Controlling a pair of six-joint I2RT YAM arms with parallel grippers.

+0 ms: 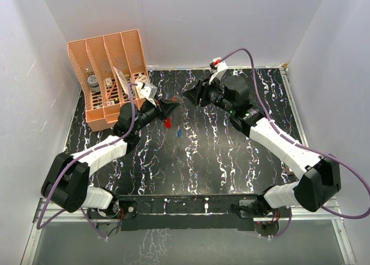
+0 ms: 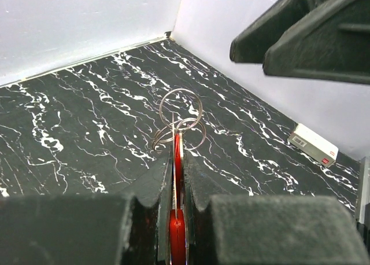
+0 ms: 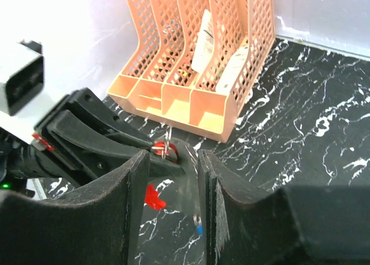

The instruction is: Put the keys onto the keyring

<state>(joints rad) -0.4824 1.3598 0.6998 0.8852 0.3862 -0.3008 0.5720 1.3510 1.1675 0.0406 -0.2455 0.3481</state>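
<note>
1. The keyring (image 2: 177, 242), an oval loop of red curved plastic strip and whitish-grey band, sits edge-on between the fingers of my left gripper (image 2: 177, 175), which is clamped on it. Its thin wire coils (image 2: 180, 117) stick out past the fingertips.
2. Neither key is on the ring yet. The tiny key with the red plastic head (image 3: 151, 197) lies on the black white-veined table (image 1: 231, 161), just below my left gripper's tips. The tiny key with the blue plastic head (image 3: 198, 224) lies near it, further toward my right arm's side.
3. My right gripper (image 3: 173, 161) has its fingers apart with nothing between them. It faces the left gripper's tips at close range, above both keys.
4. I judge the step in hand to be passing the keyring to my right gripper. I should bring the right fingers to the left gripper's tips and pinch the keyring.
5. The pinch should sit on the part of the ring that sticks out past the left fingertips.
6. The left clamp must hold firm, since springy coils could twist the ring.
7. The peach mesh file organiser (image 3: 191, 103) stands behind my left gripper, well apart.
</note>
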